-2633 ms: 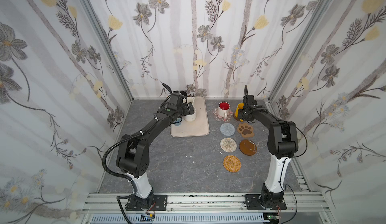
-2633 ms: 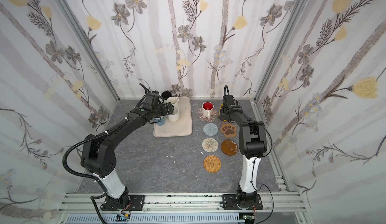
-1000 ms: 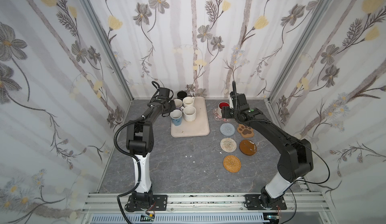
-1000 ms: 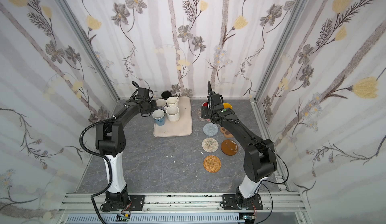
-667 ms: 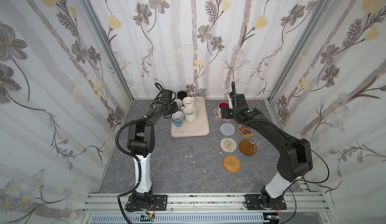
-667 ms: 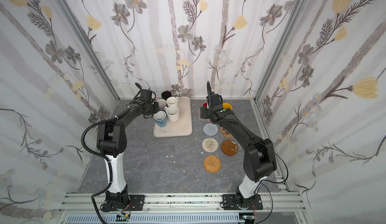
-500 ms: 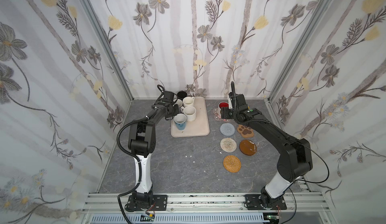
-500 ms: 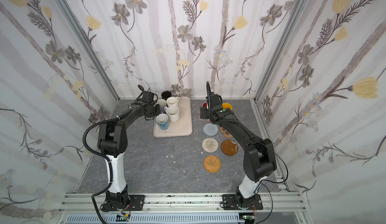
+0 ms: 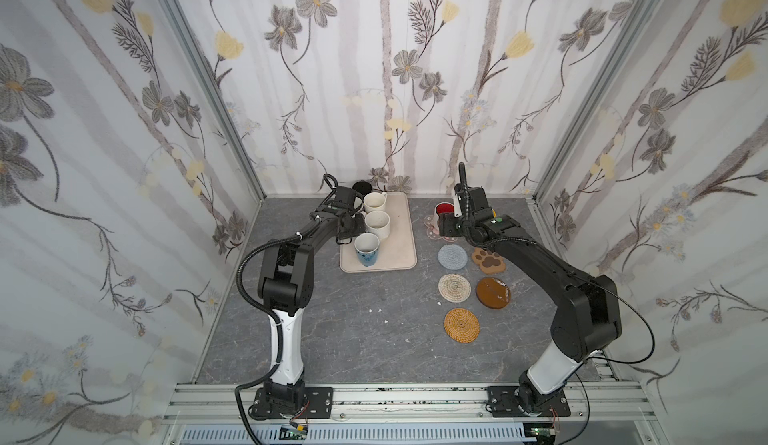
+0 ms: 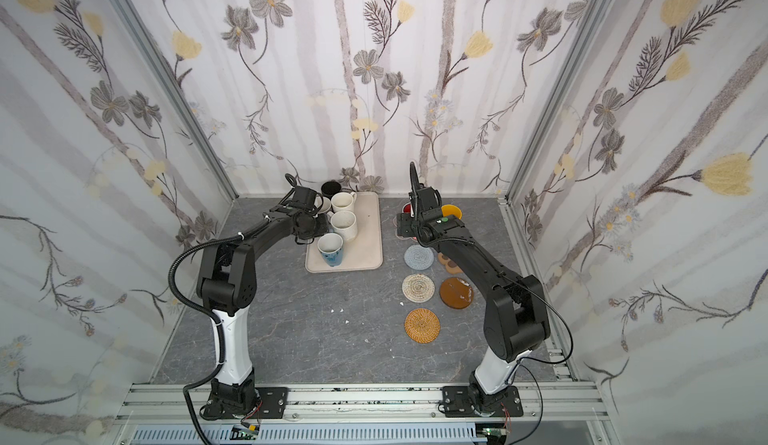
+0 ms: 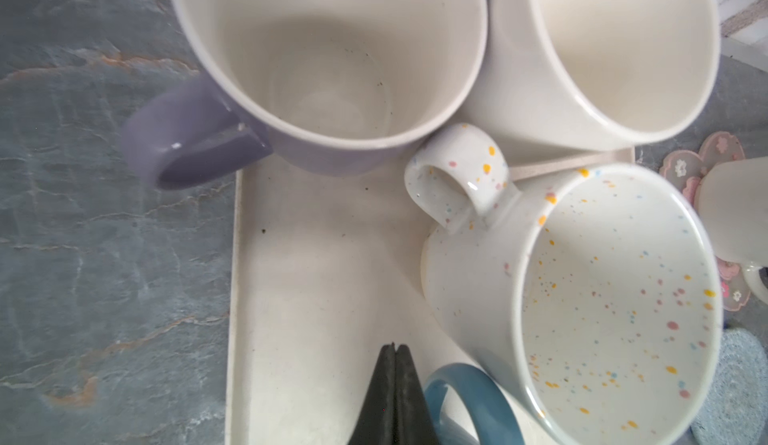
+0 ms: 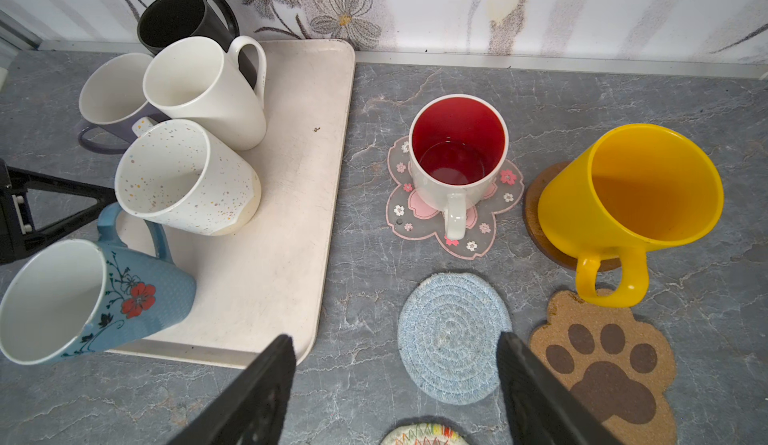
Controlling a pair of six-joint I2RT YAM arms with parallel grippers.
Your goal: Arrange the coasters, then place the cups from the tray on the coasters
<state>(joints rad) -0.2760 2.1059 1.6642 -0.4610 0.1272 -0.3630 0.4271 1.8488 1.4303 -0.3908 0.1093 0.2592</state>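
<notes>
— Left end effector (image 11: 393,355), clenched empty at the left tray (image 12: 291,214) edge: why?
— Likely to nudge the pale blue cup (image 12: 83,297). Right end effector (image 12: 395,337), released, hovers right of the tray over the grey-blue coaster (image 12: 453,339); beyond, red-lined cup (image 12: 457,148) placed.

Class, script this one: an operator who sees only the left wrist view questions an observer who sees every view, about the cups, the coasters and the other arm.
Operator: My view is mostly the tray. Is any cup that I can't see already on a coaster?
Observer: Yes. A yellow cup stands on a brown round coaster, off to the tray's right.
Operator: Is the other arm holding anything?
Observer: No. The right gripper is empty, with its jaws wide apart.
</notes>
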